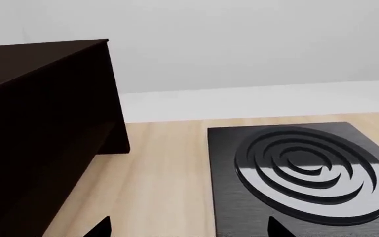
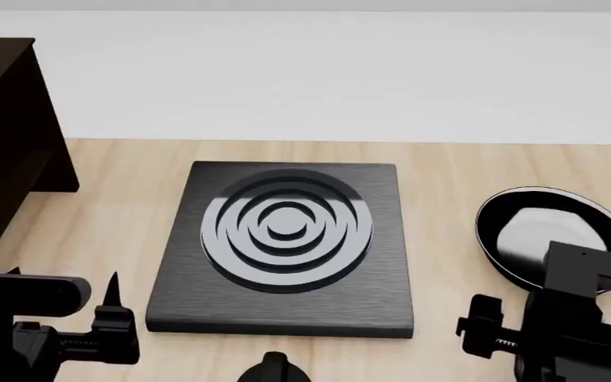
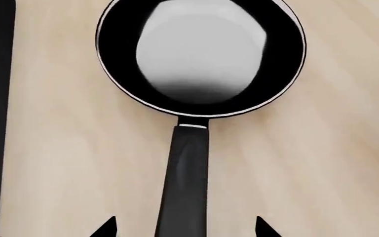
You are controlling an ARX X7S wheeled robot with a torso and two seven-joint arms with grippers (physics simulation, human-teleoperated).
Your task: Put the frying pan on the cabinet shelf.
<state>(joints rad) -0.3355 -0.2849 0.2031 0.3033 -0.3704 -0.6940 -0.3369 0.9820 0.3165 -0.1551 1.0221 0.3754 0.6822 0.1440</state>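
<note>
The right gripper (image 3: 185, 228) is seen spread wide and holding nothing, its two fingertips set on either side of the handle (image 3: 184, 182) of the frying pan (image 3: 201, 54), with clear gaps to the handle on both sides. In the right wrist view the handle runs straight between the tips and the bowl lies beyond them, so the pan's long axis is lined up with the gripper's approach, handle end toward the robot, bowl away from it. In the head view the pan is found flat on the wooden tabletop (image 2: 444, 207) at the robot's right, just beside the square black ringed plate (image 2: 284, 247), partly hidden by the right arm. The left gripper (image 1: 189, 229) is likewise shown open and empty, its tips over the near edge of the plate and the wood beside it. The dark cabinet shelf (image 2: 9, 143) stands at the far left, well apart from the pan. Nothing of the task is judged done: the handle is yet to be gripped, and the lift, the carry across the plate and the setting down on the cabinet shelf all remain.
</note>
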